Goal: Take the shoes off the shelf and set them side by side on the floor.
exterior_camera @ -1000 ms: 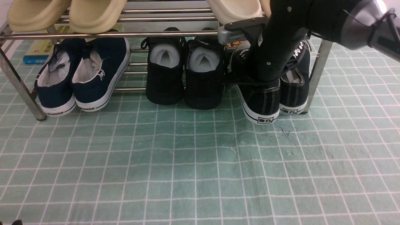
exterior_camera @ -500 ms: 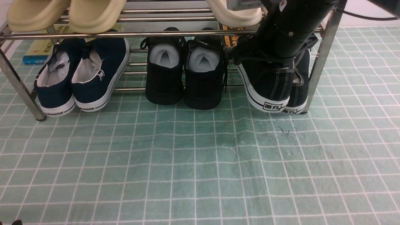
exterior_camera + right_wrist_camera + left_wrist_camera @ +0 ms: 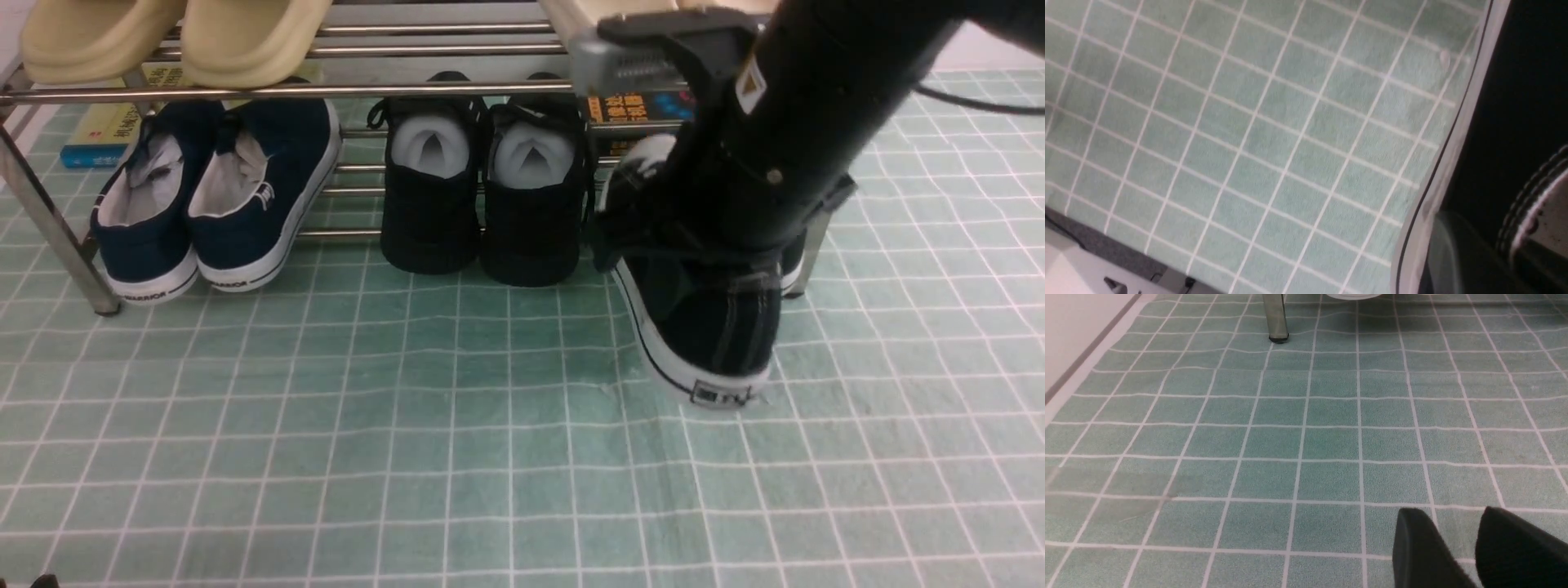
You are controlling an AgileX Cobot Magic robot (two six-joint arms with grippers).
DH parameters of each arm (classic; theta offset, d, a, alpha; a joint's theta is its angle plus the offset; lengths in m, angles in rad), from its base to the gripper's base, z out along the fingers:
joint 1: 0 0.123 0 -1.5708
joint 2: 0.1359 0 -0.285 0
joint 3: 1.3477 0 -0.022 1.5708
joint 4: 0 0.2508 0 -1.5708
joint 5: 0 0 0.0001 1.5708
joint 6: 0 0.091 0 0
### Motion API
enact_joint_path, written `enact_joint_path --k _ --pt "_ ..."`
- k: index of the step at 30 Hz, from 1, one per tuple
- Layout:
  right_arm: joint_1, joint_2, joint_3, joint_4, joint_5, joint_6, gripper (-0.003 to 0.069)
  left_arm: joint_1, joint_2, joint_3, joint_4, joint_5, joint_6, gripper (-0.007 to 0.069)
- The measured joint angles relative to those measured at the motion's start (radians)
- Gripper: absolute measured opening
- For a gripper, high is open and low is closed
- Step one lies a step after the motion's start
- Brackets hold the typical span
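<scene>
Right arm (image 3: 816,122) is reaching down at the right end of the shelf (image 3: 326,90). Right gripper (image 3: 694,245) is clamping tight on the collar of one black sneaker (image 3: 710,335); its fingertips are hidden by the arm. The sneaker is hanging clear of the shelf, just near of its right front leg, heel toward the camera and over the floor (image 3: 408,449). The heel is not touching the floor. The second sneaker (image 3: 790,265) is sitting on the lower tier behind it, mostly hidden. Navy slip-ons (image 3: 212,196) are occupying the left of that tier and all-black shoes (image 3: 482,196) the middle. Left gripper (image 3: 1451,514) is hovering over bare floor, well apart from the shelf leg (image 3: 1275,318), its jaws standing apart and holding nothing.
</scene>
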Motion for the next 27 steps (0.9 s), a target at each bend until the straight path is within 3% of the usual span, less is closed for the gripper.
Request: enact_joint_path --k 9,27 --pt "0.118 -0.088 0.267 -0.041 -0.012 0.150 0.0013 0.000 0.000 0.000 0.000 0.000 0.000 0.0242" --pt "0.125 0.046 0.310 -0.122 -0.262 0.177 0.0015 0.000 0.000 0.000 0.000 0.000 0.000 0.0242"
